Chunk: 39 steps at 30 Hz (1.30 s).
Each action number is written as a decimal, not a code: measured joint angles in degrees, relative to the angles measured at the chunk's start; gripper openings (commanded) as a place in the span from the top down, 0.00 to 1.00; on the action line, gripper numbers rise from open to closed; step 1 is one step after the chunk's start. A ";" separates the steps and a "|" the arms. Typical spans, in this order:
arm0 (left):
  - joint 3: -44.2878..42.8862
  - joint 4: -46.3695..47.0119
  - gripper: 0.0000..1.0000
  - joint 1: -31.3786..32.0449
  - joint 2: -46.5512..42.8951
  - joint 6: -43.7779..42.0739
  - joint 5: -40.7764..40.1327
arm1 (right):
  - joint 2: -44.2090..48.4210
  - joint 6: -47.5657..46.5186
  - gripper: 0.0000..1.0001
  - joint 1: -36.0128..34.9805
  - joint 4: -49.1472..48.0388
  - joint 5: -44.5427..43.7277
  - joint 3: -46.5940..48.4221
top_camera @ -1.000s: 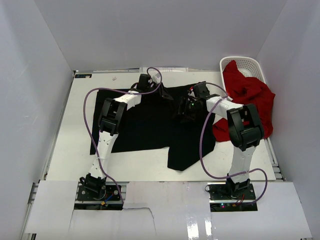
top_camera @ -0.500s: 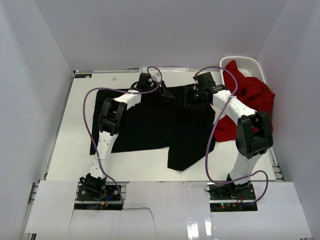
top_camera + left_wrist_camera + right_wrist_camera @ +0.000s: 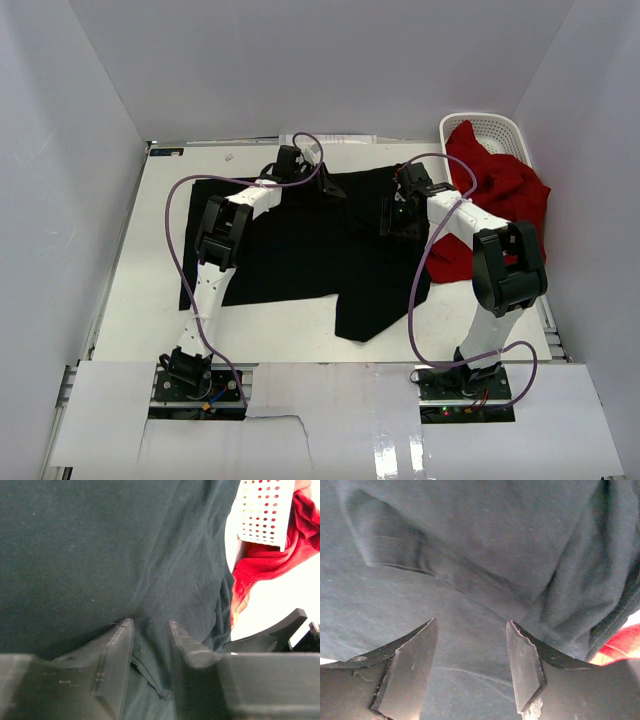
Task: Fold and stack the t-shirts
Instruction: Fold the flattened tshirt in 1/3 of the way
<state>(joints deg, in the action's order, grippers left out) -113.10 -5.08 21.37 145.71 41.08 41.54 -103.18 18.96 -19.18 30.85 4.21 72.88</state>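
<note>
The black t-shirt (image 3: 300, 250) lies spread across the table, with one part reaching toward the front edge. The red t-shirt (image 3: 500, 190) hangs out of the white basket (image 3: 500, 125) at the far right, onto the table. My left gripper (image 3: 330, 188) is low over the black shirt's far edge. Its jaws (image 3: 150, 625) stand apart, with a cloth hem in the gap between them. My right gripper (image 3: 400, 215) hovers over the shirt's right part, open (image 3: 471, 625) and empty, with a folded hem (image 3: 420, 555) just beyond the fingertips.
The lattice basket (image 3: 262, 510) and red cloth (image 3: 270, 560) sit just right of the black shirt. White walls enclose the table on three sides. Purple cables loop from both arms above the cloth.
My right gripper swung out to the far edge of the black shirt, then came back a little toward me, and its elbow shifted right. The left arm has stayed in place.
</note>
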 measured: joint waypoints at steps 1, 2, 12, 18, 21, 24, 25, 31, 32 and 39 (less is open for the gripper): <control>0.02 -0.13 0.60 -0.04 0.00 0.04 -0.07 | 0.00 -0.04 0.38 0.20 -0.02 0.00 -0.35; 0.02 -0.22 0.61 -0.09 0.00 0.02 -0.20 | 0.00 -0.04 0.38 0.39 0.04 0.02 -0.59; 0.17 -0.46 0.61 -0.22 0.00 0.42 -0.24 | 0.15 1.57 0.41 0.76 -3.13 8.20 -2.95; 0.26 -0.44 0.61 -0.22 0.00 0.72 -0.24 | 0.15 3.10 0.41 -0.44 -6.08 12.94 -3.76; 0.28 -0.42 0.61 -0.22 0.00 0.74 -0.24 | 0.00 3.61 0.41 -1.09 -7.26 14.51 -3.61; 0.35 -0.42 0.61 -0.22 0.00 0.81 -0.31 | -0.83 4.68 0.41 -1.62 -8.61 16.26 -3.02; 0.35 -0.44 0.61 -0.22 0.02 0.85 -0.35 | -1.27 5.03 0.41 -1.81 -9.09 16.90 -2.78; 0.57 -0.35 0.61 -0.22 0.00 0.96 -0.48 | -4.28 8.02 0.41 -3.45 -12.61 18.36 -2.47; 0.57 -0.31 0.61 -0.22 0.02 0.96 -0.48 | -4.66 8.41 0.41 -3.85 -13.05 18.29 -2.43; 0.66 -0.22 0.60 -0.26 0.00 0.96 -0.48 | -6.93 11.43 0.41 -7.21 -16.76 15.41 -1.31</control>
<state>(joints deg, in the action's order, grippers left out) -112.44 -5.30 21.10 145.71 42.04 41.06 -110.10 30.39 -26.39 14.09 19.62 71.57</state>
